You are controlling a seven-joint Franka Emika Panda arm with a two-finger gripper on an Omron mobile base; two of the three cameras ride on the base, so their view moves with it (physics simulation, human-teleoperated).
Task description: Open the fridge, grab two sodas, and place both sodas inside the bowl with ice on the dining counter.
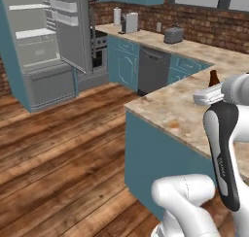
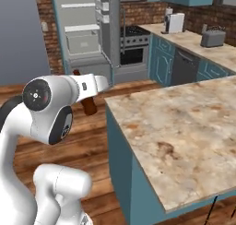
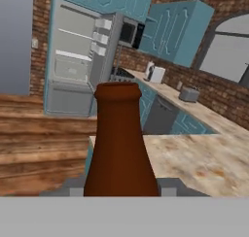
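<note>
My gripper (image 3: 121, 187) is shut on a dark brown soda bottle (image 3: 119, 143), whose neck rises between the fingers in the hand view. The same bottle (image 1: 213, 78) pokes up above the hand over the beige dining counter (image 1: 168, 110); from the right its base (image 2: 88, 106) hangs under the gripper (image 2: 94, 88), just left of the counter's (image 2: 184, 127) corner. The grey fridge (image 1: 36, 42) stands across the room with its door (image 1: 73, 32) swung open and white shelves showing; it also appears as the fridge (image 2: 85, 35) and the fridge (image 3: 73, 56). The bowl with ice and the second soda are out of view.
A longer counter along the brick wall carries a toaster (image 1: 173, 35) and a white appliance (image 1: 130, 22). A dark dishwasher (image 1: 153, 68) sits below it, and a stove (image 2: 133, 46) stands beside its far end. Wooden floor (image 1: 63, 148) lies between the fridge and the dining counter.
</note>
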